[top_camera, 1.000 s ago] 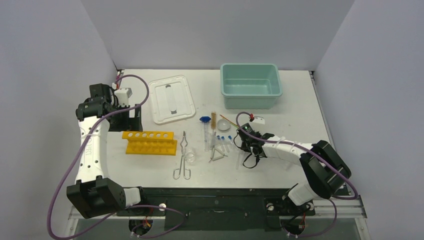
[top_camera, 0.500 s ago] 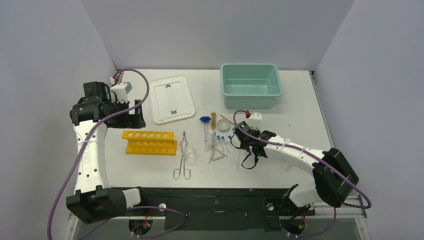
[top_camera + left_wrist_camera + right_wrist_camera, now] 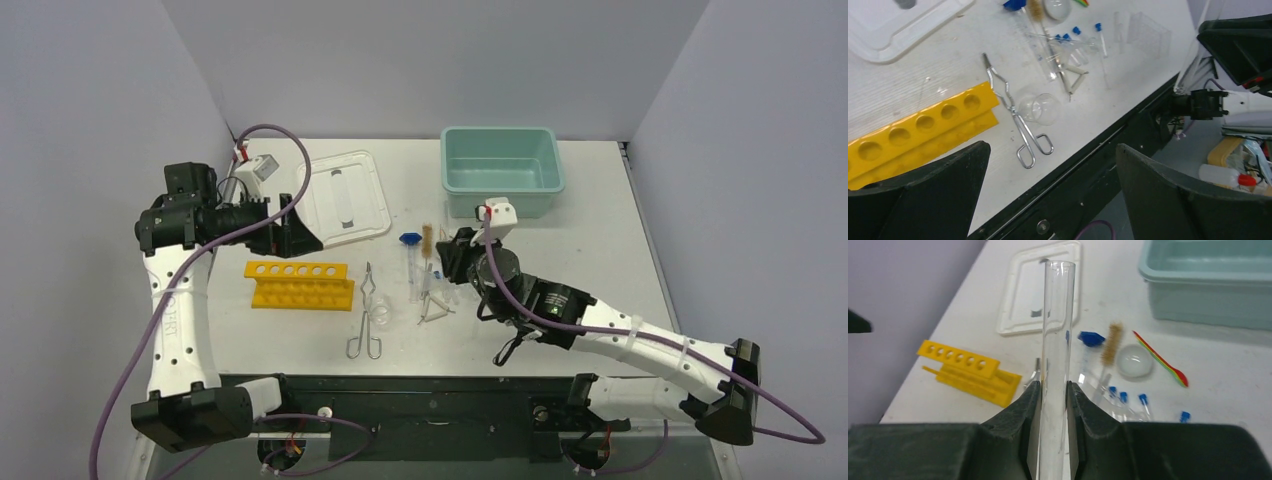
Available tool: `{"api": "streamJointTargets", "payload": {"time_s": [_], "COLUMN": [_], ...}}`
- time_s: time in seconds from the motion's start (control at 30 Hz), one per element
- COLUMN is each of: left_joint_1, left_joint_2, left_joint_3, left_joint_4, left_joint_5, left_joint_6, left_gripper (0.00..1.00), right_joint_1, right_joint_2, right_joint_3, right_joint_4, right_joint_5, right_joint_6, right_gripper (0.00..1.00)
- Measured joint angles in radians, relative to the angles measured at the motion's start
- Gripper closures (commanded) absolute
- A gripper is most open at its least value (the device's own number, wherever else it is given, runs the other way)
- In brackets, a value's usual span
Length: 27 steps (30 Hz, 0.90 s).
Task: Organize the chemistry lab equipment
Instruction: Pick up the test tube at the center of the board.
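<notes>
My right gripper [image 3: 1054, 387] is shut on a clear glass tube [image 3: 1057, 315] and holds it upright above the table; in the top view the gripper [image 3: 452, 252] hangs over the small items. Below it lie the tan-bristled brush [image 3: 1111, 342], the round dish [image 3: 1134, 360] and blue-capped vials [image 3: 1123, 397]. The yellow holed rack [image 3: 300, 285] lies left of the metal tongs [image 3: 368, 310] and the small beaker [image 3: 380, 315]. The wire triangle [image 3: 435, 310] lies right of them. My left gripper [image 3: 300, 232] is open and empty, above the rack's far side.
The teal tub [image 3: 500, 170] stands at the back right. The white lid [image 3: 343, 197] lies flat at the back, close to my left gripper. A blue-capped piece [image 3: 1091, 338] and a coloured spatula [image 3: 1163, 360] lie near the brush. The table's black front edge [image 3: 1088, 165] shows below the tongs.
My right arm has lifted and swung left and back with the glass tube, over the small items. My left gripper has swung right toward the white lid.
</notes>
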Motion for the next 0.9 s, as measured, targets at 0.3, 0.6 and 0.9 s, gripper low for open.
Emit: {"api": "streamJointTargets", "payload": {"time_s": [0.3,0.6,0.9], "left_joint_1": [-0.152,-0.229,-0.248], "left_joint_2": [-0.105,-0.25,-0.332], "left_joint_3": [-0.063,-0.138,-0.302], "left_joint_4": [0.128,0.294,0.502], "left_joint_5": [0.174,0.255,0.288], "left_joint_6": [-0.072,-0.148,-0.31], "left_gripper": [0.03,0.03,0.02], "right_joint_1": [0.187,0.259,0.288], "right_joint_2": [0.153,0.237,0.321], "right_joint_3": [0.09,0.135,0.171], "right_joint_4": [0.38,0.577,0.761], "right_joint_5": [-0.004,-0.013,0.018], "right_joint_6": [-0.214,-0.325,-0.328], "right_gripper": [1.0,1.0,1.0]}}
